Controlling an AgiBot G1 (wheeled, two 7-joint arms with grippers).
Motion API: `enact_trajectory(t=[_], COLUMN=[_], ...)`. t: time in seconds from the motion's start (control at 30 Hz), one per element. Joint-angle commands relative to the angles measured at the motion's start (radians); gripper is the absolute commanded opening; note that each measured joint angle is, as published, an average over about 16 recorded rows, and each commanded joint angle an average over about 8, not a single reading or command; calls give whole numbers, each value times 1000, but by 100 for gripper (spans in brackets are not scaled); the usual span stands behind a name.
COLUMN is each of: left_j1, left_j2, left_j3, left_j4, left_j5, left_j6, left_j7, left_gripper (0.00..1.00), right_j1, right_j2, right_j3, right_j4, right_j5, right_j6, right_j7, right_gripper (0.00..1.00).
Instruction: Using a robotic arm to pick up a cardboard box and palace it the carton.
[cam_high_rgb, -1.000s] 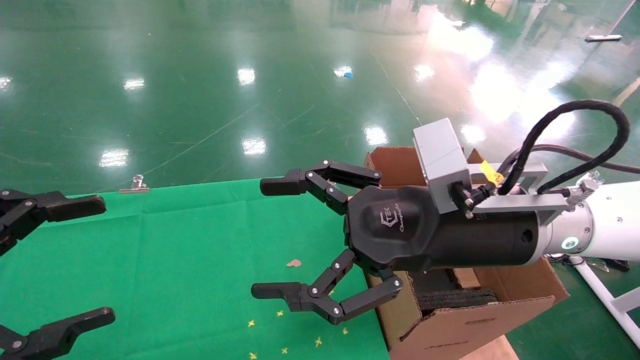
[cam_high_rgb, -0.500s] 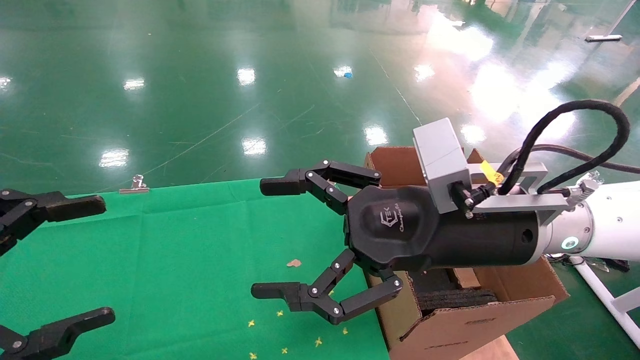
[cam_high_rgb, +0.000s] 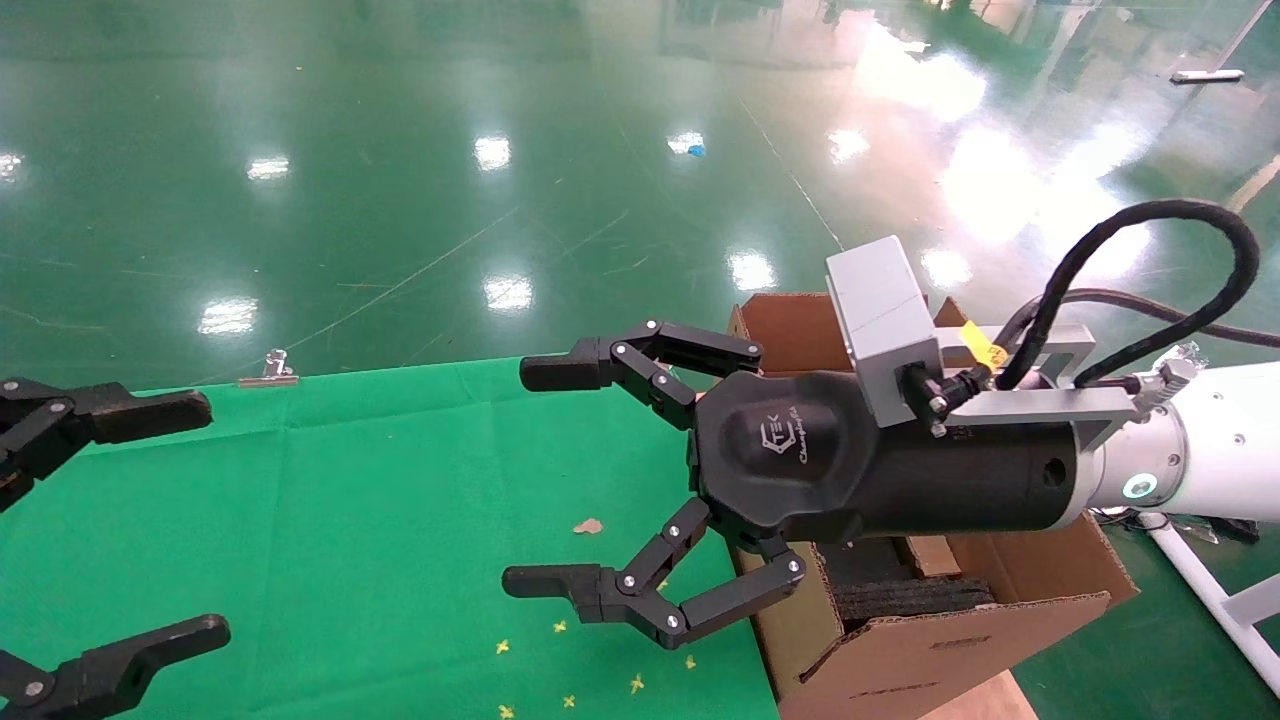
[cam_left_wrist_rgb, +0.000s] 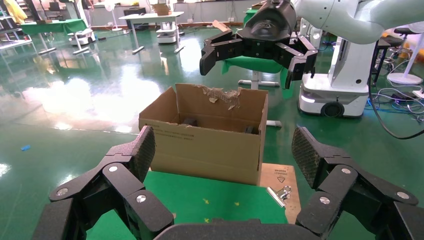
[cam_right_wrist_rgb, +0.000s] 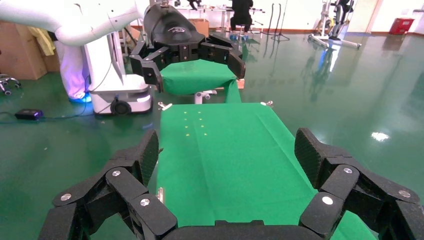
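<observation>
The robotic arm, my right one (cam_high_rgb: 1220, 440), reaches in from the right. Its black gripper (cam_high_rgb: 520, 477) is open and empty, hovering above the green cloth just left of the carton (cam_high_rgb: 930, 650). The carton is a large brown one with upright flaps and black foam (cam_high_rgb: 910, 598) inside, standing at the table's right end. It also shows in the left wrist view (cam_left_wrist_rgb: 210, 145), with a torn rear flap. My left gripper (cam_high_rgb: 212, 520) is open and empty at the left edge. The small cardboard box is out of view in every frame.
A green cloth (cam_high_rgb: 350, 500) covers the table, with a small brown scrap (cam_high_rgb: 588, 526) and yellow marks (cam_high_rgb: 560, 680) on it. A metal binder clip (cam_high_rgb: 268, 372) sits at the far edge. Glossy green floor lies beyond.
</observation>
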Motion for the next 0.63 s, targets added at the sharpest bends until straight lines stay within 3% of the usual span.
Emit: enact_trajectory(t=[0.03, 0.63], left_j1=[0, 0], left_j2=[0, 0], left_j3=[0, 0], left_j4=[0, 0], left_j5=[0, 0], left_j6=[0, 0], left_j7=[0, 0], left_gripper=[100, 100], right_j1=[0, 0], right_j2=[0, 0], right_j3=[0, 0], right_j4=[0, 0], right_j5=[0, 0], right_j6=[0, 0], right_j7=[0, 0], right_gripper=[100, 100])
